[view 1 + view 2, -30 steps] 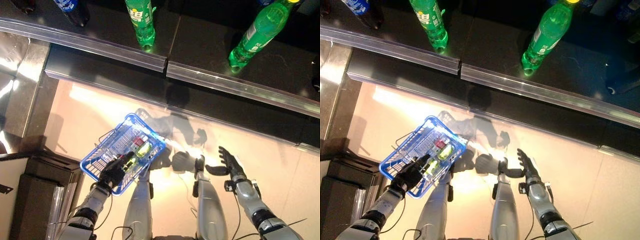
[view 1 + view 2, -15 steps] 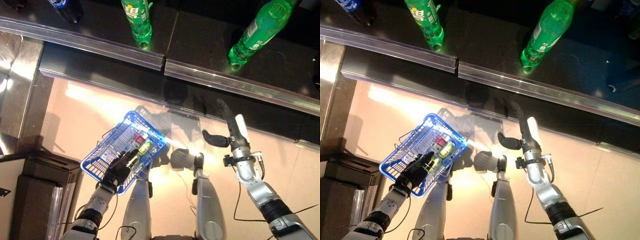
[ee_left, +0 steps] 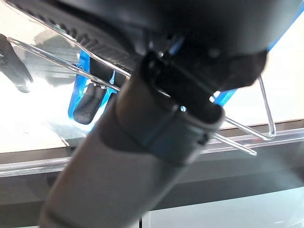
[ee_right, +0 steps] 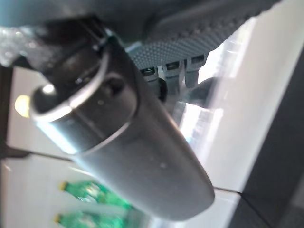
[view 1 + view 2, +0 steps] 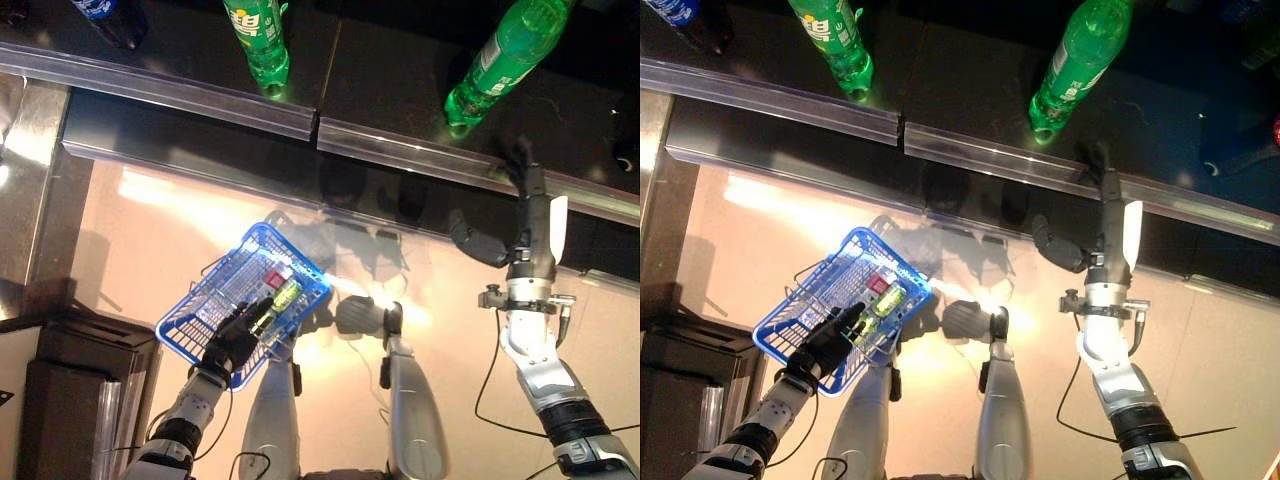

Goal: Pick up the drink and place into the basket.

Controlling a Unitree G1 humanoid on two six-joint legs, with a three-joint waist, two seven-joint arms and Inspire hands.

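A green bottle (image 5: 497, 60) stands on the dark shelf at the upper right, and another green bottle (image 5: 255, 40) stands further left. My right hand (image 5: 528, 235) is open, fingers straight, thumb spread. Its fingertips reach the shelf's front edge, just right of and below the right bottle's base, apart from it. My left hand (image 5: 232, 345) is shut on the wire handles (image 3: 247, 142) of the blue basket (image 5: 215, 300), held up at the lower left. Small drinks (image 5: 282, 295) lie in the basket. Green bottles (image 4: 90, 192) also show in the right wrist view.
A clear rail (image 5: 200, 95) runs along the shelf's front edge. A dark bottle with a blue label (image 5: 105, 15) stands at the shelf's far left. A dark cabinet (image 5: 70, 390) stands at the lower left, and a metal post (image 5: 30, 200) rises at the left.
My right hand has risen from low beside the legs up to the shelf's front edge, near the right green bottle. The blue basket has stayed in place.
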